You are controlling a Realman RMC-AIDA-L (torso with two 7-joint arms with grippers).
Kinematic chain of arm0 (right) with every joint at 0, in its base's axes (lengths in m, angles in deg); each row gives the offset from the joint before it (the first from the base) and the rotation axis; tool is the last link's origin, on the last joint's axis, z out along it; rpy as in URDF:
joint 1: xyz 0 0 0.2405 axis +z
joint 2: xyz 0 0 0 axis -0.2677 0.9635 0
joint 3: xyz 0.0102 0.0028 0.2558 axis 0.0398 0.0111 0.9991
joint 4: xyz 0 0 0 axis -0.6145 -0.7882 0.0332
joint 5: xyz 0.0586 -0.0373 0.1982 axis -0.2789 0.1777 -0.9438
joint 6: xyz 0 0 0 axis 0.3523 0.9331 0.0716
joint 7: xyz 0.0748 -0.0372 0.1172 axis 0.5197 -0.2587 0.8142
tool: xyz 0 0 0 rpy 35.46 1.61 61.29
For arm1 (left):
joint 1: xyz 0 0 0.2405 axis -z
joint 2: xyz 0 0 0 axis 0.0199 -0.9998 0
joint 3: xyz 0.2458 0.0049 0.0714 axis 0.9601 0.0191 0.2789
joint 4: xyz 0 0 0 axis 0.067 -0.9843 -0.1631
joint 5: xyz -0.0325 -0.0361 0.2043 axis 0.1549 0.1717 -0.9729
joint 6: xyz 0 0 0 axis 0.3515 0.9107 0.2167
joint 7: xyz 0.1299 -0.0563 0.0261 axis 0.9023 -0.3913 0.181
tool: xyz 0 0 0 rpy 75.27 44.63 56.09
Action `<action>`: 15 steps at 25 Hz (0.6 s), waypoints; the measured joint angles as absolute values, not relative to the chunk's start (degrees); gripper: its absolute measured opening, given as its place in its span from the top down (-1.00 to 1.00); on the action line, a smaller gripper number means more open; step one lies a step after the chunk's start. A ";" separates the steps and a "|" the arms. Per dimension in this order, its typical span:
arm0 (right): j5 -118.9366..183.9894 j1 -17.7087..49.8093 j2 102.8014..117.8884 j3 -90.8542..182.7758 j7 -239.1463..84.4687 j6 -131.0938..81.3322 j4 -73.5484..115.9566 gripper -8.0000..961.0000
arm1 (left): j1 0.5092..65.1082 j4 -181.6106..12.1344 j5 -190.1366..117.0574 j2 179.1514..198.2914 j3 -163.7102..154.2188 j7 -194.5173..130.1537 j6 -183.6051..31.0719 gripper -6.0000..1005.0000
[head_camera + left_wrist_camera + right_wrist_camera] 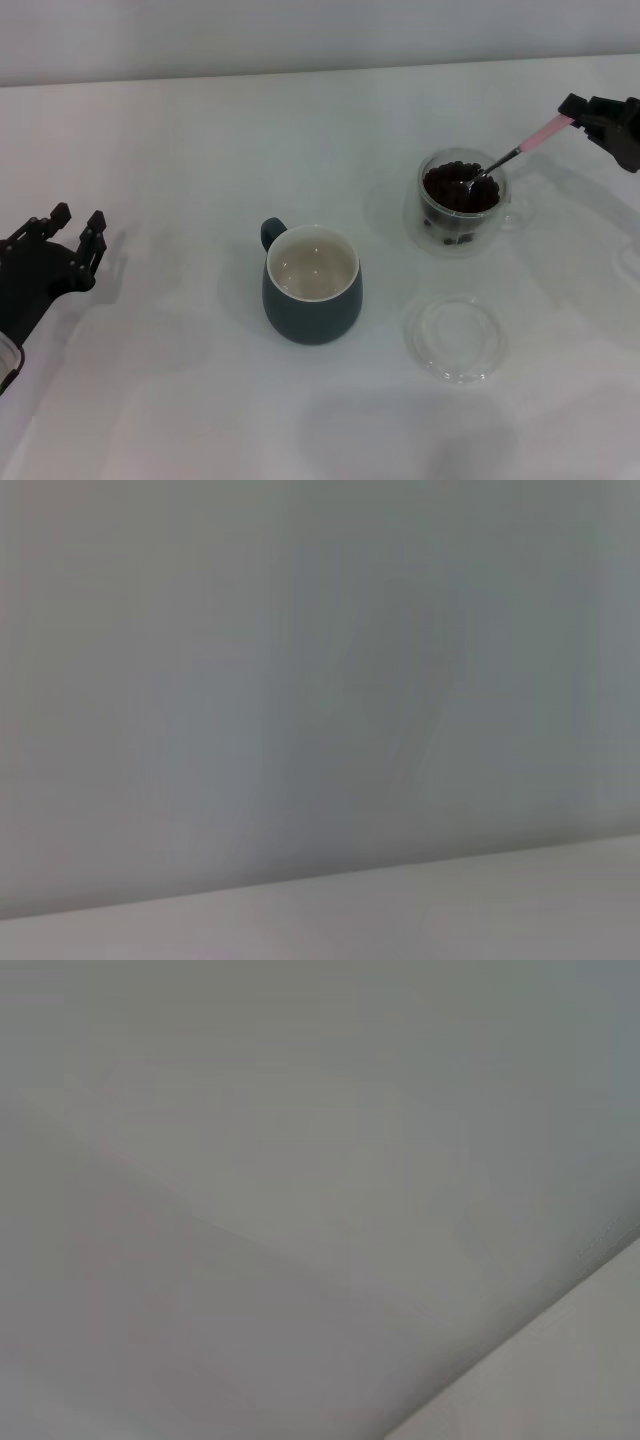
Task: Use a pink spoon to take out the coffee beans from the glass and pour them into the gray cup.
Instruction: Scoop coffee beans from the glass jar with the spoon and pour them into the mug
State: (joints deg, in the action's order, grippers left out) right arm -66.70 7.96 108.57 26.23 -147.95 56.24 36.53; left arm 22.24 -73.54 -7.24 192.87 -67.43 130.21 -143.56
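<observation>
The glass stands at the right of the table, filled with dark coffee beans. My right gripper at the far right is shut on the pink handle of the pink spoon, whose metal bowl dips into the beans. The gray cup stands at the centre, handle to the back left, its off-white inside bare. My left gripper rests open at the far left, holding nothing. Both wrist views show only blank grey surfaces.
A flat clear glass saucer lies on the white table in front of the glass, to the right of the gray cup.
</observation>
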 joint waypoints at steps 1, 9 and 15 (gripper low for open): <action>-66.70 7.80 108.78 27.25 -147.68 56.25 36.06 0.69 | 22.21 -73.64 -7.24 192.90 -67.43 130.21 -143.56 0.17; -67.23 6.68 109.24 29.18 -147.05 56.04 35.68 0.69 | 22.05 -73.84 -7.24 192.98 -67.43 130.21 -143.58 0.17; -67.28 6.23 109.25 29.56 -143.58 54.62 35.55 0.68 | 22.05 -73.84 -7.36 192.98 -67.43 130.21 -143.69 0.17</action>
